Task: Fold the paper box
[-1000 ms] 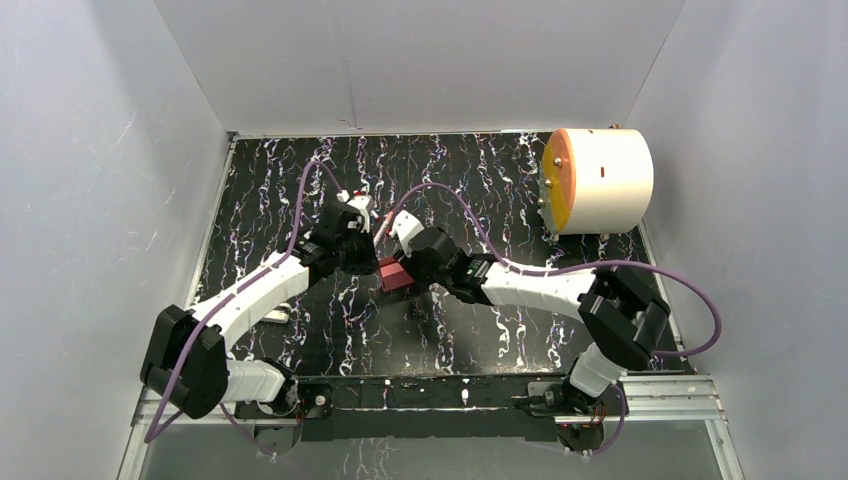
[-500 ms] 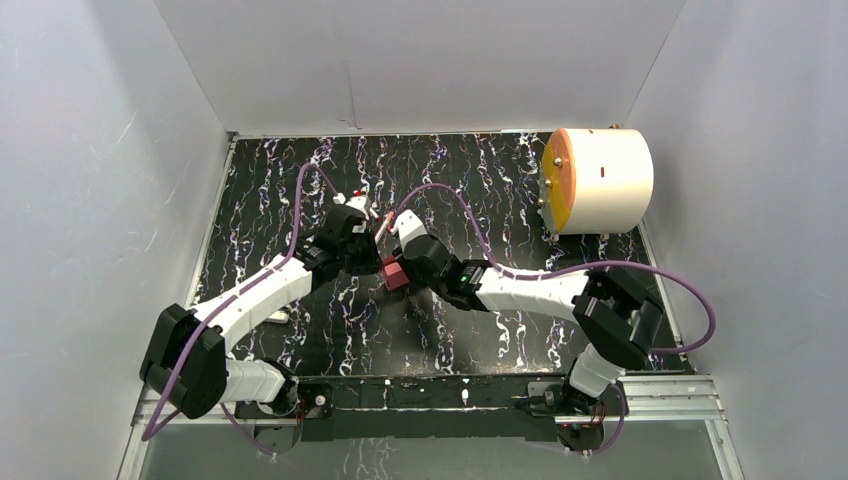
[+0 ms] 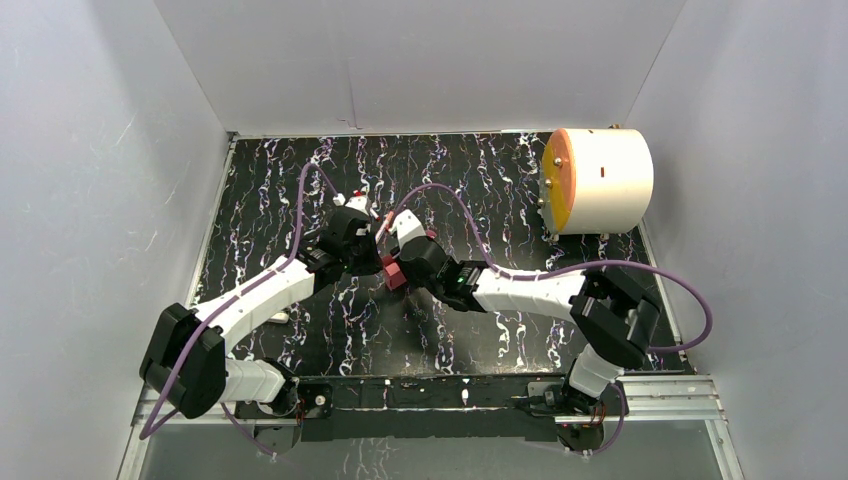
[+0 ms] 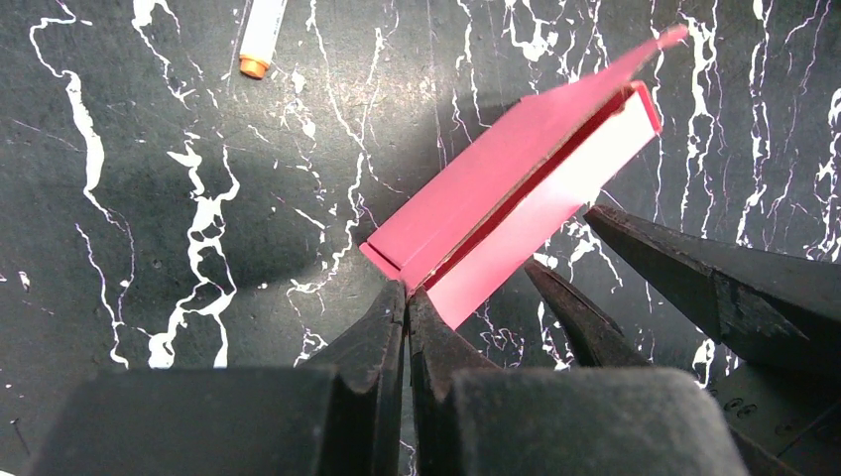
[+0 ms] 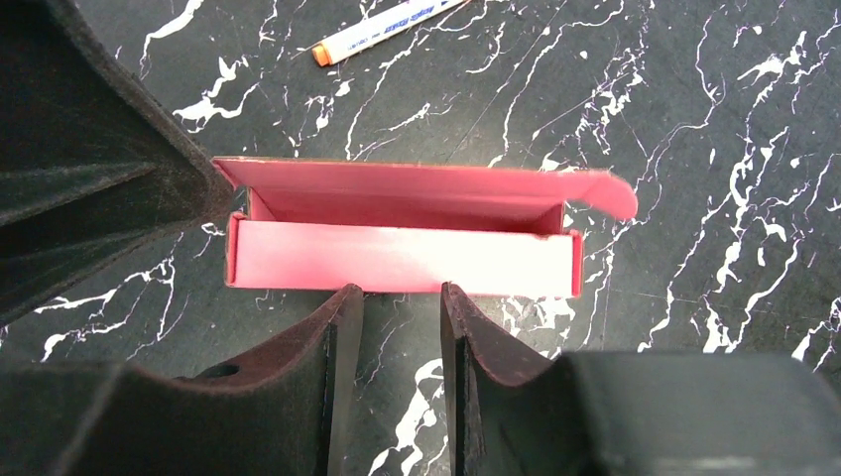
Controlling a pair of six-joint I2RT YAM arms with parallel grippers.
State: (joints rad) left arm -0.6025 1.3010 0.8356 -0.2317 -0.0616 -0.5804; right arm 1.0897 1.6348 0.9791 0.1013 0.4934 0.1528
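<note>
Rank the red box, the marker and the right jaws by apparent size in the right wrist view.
1. Red box or right jaws: unsure, the jaws sit nearest the camera.
2. Marker, cut off by the frame.

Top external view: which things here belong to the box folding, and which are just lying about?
Part of the job:
paper box, lid flap not yet closed
left end effector, shut at the box's corner
right end effector, open at its long side

Lying about:
white cylinder with orange face
orange-capped pen
</note>
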